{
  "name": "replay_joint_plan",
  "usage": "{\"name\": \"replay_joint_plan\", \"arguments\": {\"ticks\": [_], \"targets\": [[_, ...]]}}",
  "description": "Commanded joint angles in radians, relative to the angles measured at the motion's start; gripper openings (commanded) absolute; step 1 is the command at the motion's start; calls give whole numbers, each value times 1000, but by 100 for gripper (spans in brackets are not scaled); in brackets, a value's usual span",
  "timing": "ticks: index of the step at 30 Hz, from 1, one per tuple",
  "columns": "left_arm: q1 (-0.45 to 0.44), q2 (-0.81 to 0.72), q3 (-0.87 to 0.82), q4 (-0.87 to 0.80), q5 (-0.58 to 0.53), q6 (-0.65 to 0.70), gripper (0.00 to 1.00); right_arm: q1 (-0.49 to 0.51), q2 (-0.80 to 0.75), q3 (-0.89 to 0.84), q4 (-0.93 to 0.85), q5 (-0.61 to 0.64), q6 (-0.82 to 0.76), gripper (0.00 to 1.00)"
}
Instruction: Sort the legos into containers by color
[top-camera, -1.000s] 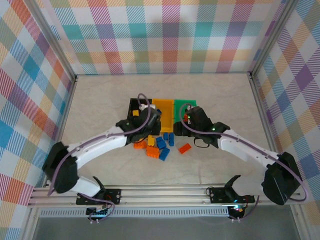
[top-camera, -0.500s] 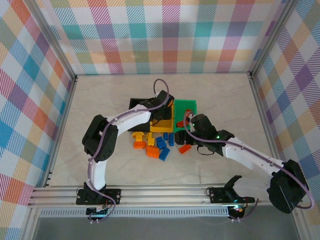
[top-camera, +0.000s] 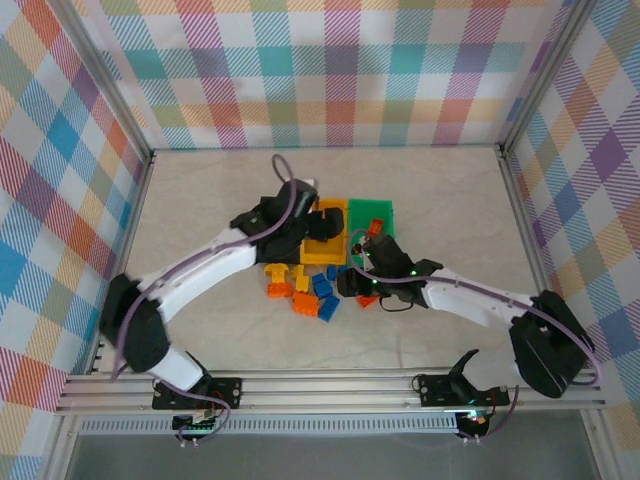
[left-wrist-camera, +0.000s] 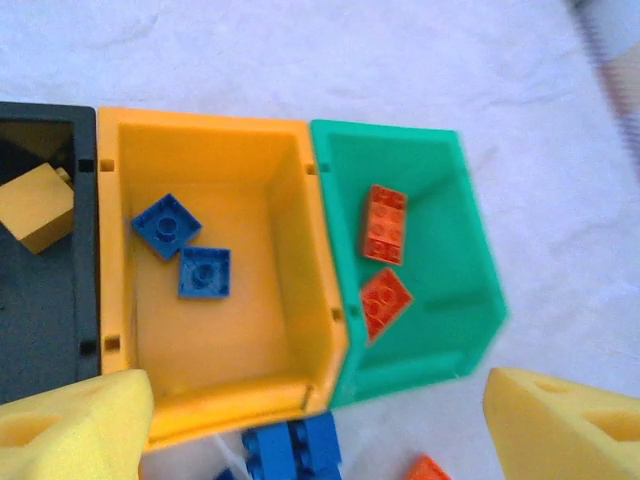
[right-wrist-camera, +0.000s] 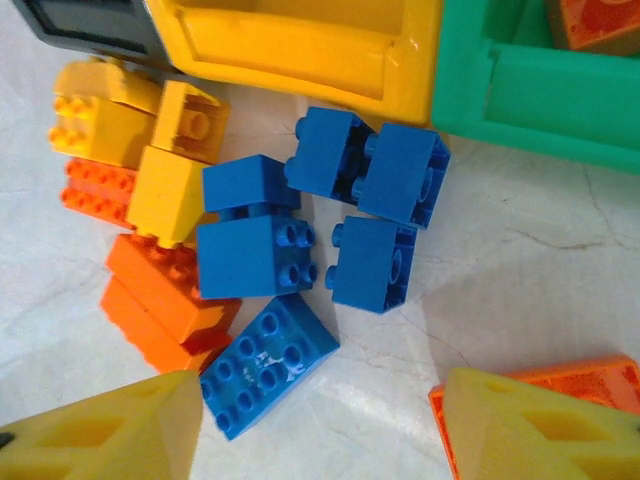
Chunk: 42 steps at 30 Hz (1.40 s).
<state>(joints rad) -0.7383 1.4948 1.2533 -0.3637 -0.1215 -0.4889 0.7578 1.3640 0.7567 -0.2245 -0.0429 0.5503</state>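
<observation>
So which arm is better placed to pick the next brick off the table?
Right, probably. The right gripper hovers open just above the loose blue bricks, while the left gripper hangs open over the yellow bin, farther from them.

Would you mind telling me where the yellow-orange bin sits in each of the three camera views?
Top external: the yellow-orange bin is at the centre of the table, middle of the bin row.
Left wrist: centre-left of the picture, with two blue bricks inside.
Right wrist: along the top edge, above the loose blue bricks.
Shared landmark: the green bin, joined to its right side.
</observation>
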Motion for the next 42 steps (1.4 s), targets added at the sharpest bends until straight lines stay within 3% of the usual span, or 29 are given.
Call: {"name": "replay_joint_plan", "arguments": {"ticks": [1, 10, 15, 24, 34, 37, 42], "targets": [[-29, -128, -162, 23, 5, -55, 99, 12, 59, 56, 32, 48, 37, 62], [-54, -483, -444, -63, -88, -155, 100, 31, 225, 129, 31, 94, 42, 59], [-54, -591, -533, -106, -132, -210, 100, 37, 282, 150, 9, 117, 38, 53], [-53, -635, -573, -143, -145, -236, 100, 44, 299, 140, -16, 175, 46, 32], [-54, -667, -610, -162, -180, -235, 100, 44, 43, 176, -126, 178, -30, 20], [-55, -680, -620, -187, -205, -244, 100, 43, 93, 297, -167, 164, -87, 19], [-53, -725, -652, -194, -193, -250, 100, 13, 310, 522, -191, 178, -131, 20]]}}
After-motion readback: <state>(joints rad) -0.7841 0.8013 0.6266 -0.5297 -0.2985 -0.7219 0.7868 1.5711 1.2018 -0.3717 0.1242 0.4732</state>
